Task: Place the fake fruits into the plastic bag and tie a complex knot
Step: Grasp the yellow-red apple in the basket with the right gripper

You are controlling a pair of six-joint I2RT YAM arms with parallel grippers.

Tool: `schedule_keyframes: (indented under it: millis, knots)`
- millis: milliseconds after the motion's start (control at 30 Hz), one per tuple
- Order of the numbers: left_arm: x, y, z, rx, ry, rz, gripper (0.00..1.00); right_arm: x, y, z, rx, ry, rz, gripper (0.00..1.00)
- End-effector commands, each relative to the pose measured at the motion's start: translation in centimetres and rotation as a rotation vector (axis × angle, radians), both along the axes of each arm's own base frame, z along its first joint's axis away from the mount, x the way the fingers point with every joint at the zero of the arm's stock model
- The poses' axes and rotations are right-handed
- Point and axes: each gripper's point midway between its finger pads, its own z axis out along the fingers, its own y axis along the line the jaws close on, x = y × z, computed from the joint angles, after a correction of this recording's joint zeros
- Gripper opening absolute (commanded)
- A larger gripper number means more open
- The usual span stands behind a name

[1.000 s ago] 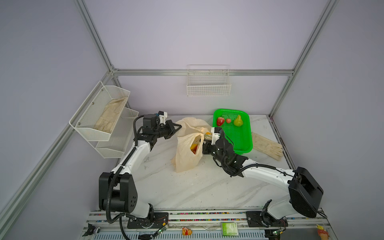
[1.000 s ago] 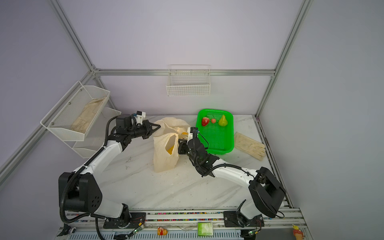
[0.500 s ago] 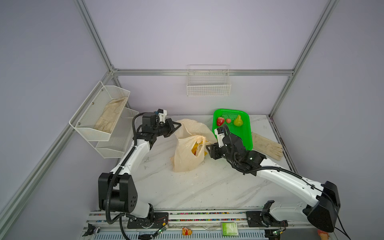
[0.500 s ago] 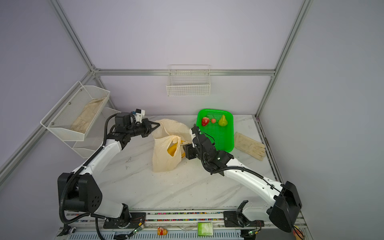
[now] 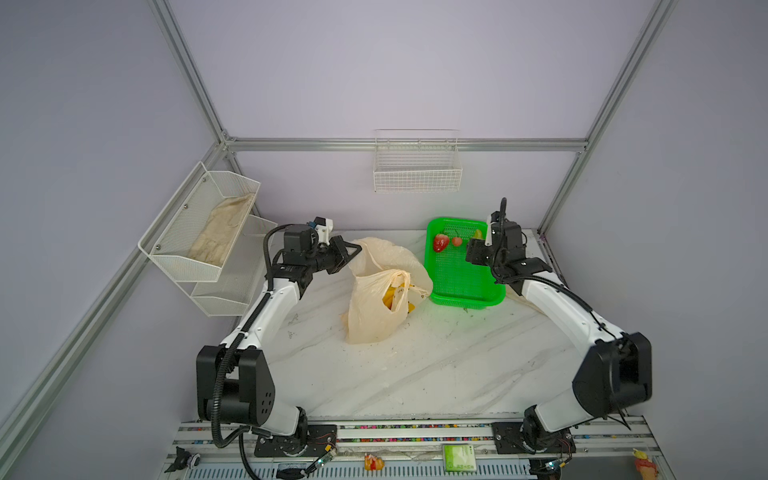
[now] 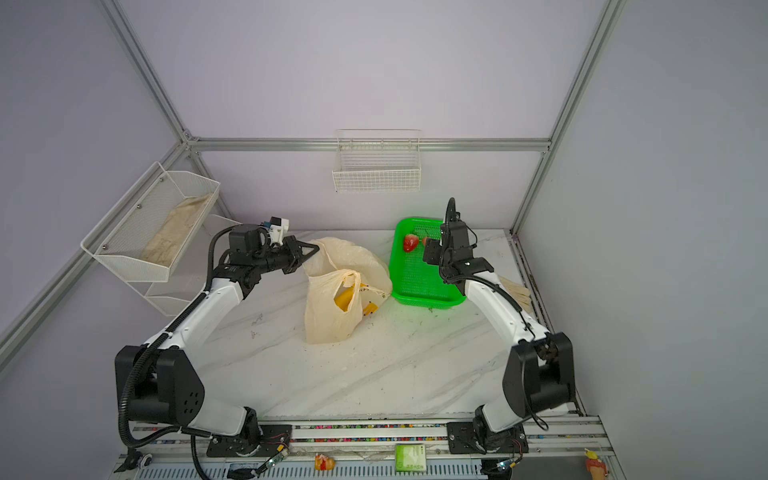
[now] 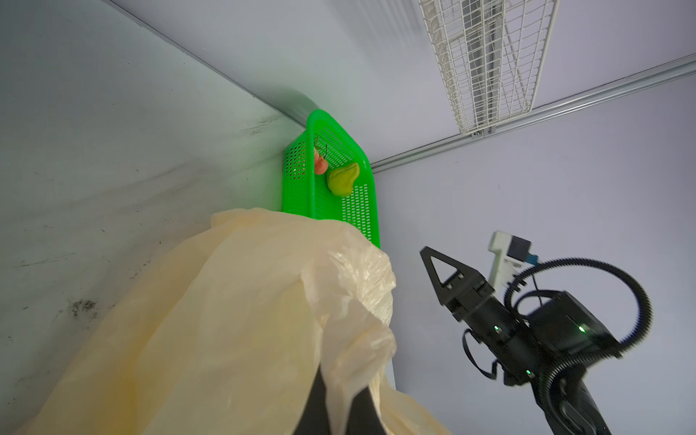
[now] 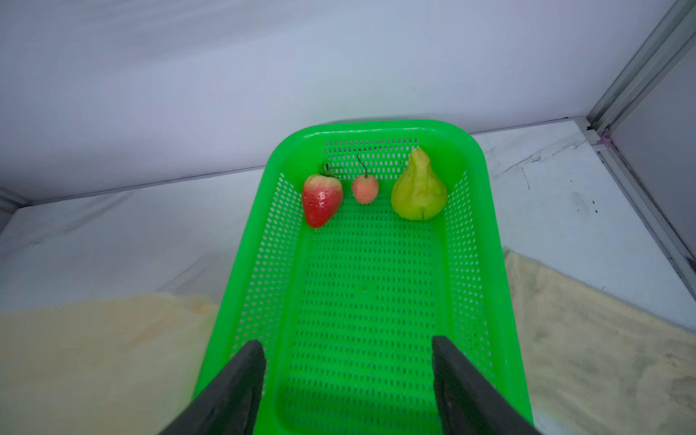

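Swinging away from the plastic bag point(image 5: 374, 320), the right gripper point(image 8: 346, 342) had reached the green mesh basket point(image 8: 376, 128), jaws apart. Strawberry point(image 8: 322, 199), cherry point(image 8: 364, 189) and pear point(image 8: 418, 193) lay at its far end; the banana bunch point(image 5: 390, 297) sat in the bag, its rim pinched by the left gripper point(image 5: 352, 251). Light, glossy, likely slippery, the strawberry wanted gripping across its broad middle.

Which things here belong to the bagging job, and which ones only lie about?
Job: plastic bag, banana bunch in its opening, strawberry, cherry, pear.

Lying about: green basket holding those three, cloth glove beside it, second glove in wire shelf, wall basket.
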Motion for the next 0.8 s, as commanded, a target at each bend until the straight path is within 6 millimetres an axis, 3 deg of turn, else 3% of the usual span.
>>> schedule_keyframes:
  millis: [0, 167, 367, 567, 767]
  knots:
    - [-0.3, 0.2, 3.5, -0.002, -0.119, 0.0, 0.0, 5.0, 2.0, 0.4, 0.071, -0.1, 0.029, 0.74]
    - [-0.2, 0.2, 3.3, -0.008, -0.112, 0.0, 0.0, 11.2, 3.7, -5.3, 0.115, -0.057, 0.0, 0.77]
    - [-0.1, 0.2, 3.1, -0.006, -0.112, 0.001, 0.0, 15.6, 5.4, -9.9, 0.182, -0.013, -0.01, 0.78]
    - [-0.1, 0.2, 3.0, -0.006, -0.115, 0.001, 0.0, 17.6, 5.7, -13.3, 0.239, 0.032, -0.024, 0.75]
    - [-0.2, 0.2, 3.0, -0.006, -0.118, 0.001, 0.0, 18.6, 6.3, -15.0, 0.286, 0.047, 0.003, 0.73]
